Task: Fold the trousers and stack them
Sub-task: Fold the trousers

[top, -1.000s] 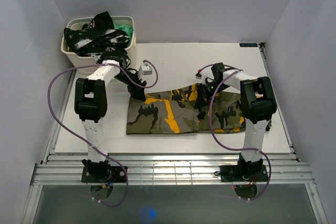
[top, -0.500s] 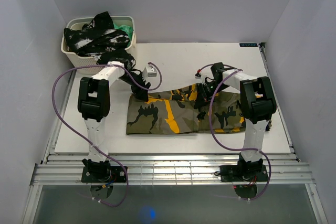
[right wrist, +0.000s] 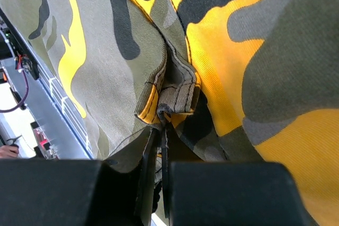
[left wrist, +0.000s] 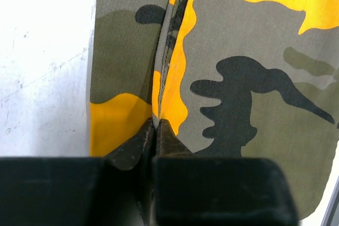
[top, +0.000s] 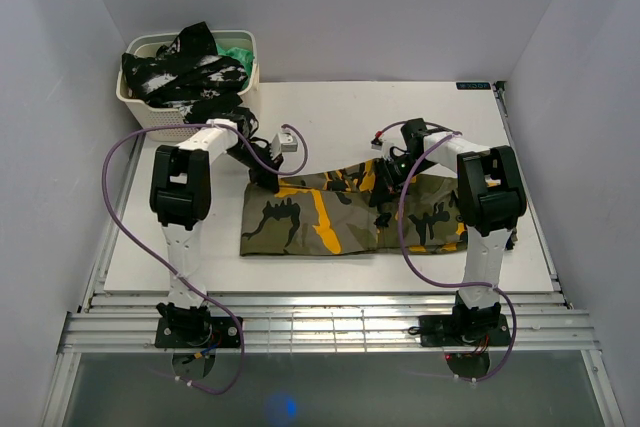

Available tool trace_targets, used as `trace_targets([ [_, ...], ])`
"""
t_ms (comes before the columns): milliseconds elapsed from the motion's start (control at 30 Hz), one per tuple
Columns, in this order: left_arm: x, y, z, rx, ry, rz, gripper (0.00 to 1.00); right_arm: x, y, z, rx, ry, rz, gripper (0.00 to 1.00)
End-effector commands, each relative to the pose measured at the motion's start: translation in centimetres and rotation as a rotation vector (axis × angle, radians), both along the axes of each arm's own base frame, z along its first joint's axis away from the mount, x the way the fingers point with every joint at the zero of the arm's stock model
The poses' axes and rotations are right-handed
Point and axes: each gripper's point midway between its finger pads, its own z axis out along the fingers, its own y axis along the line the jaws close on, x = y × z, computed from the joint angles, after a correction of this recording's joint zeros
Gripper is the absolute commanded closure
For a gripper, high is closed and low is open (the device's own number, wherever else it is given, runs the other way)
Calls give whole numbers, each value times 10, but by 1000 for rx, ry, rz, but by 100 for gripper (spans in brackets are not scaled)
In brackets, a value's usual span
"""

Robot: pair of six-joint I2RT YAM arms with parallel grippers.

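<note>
My work area is a white rectangular counter [top: 330, 112], enclosed by plain pale grey walls: a back wall [top: 330, 7], a left wall [top: 50, 167] and a right wall [top: 595, 167]. An aluminium rail frame [top: 330, 322] runs along the near edge of the counter. Below it lies a dull grey-green floor panel [top: 400, 392] with a small blue glint [top: 285, 408]. A cream slotted basket [top: 145, 112] occupies the far left corner. Lighting is even and diffuse. Up close, the counter surface shows faint scuffs.
</note>
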Motion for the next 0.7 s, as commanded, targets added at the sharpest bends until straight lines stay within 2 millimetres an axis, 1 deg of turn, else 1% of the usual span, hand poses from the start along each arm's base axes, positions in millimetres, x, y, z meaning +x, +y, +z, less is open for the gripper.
trace_targets([
  [0,8,8,30,-43,-76,24,90,6,7,22,33,-66,20,92],
  [67,12,15,35,-42,-92,38,96,8,9,26,37,-79,22,92],
  [200,19,29,41,-38,-119,62,95,13,14,32,46,-96,24,92],
  [267,20,32,41,-36,-122,65,94,16,16,34,47,-105,23,92],
  [367,18,34,43,-57,-120,54,91,24,19,36,49,-124,24,92],
  [467,18,35,41,-59,-118,58,90,31,23,38,52,-135,20,92],
  [600,24,38,37,-59,-126,80,90,40,26,39,47,-152,14,92],
  [667,28,42,37,-54,-132,88,90,43,26,34,31,-158,11,92],
])
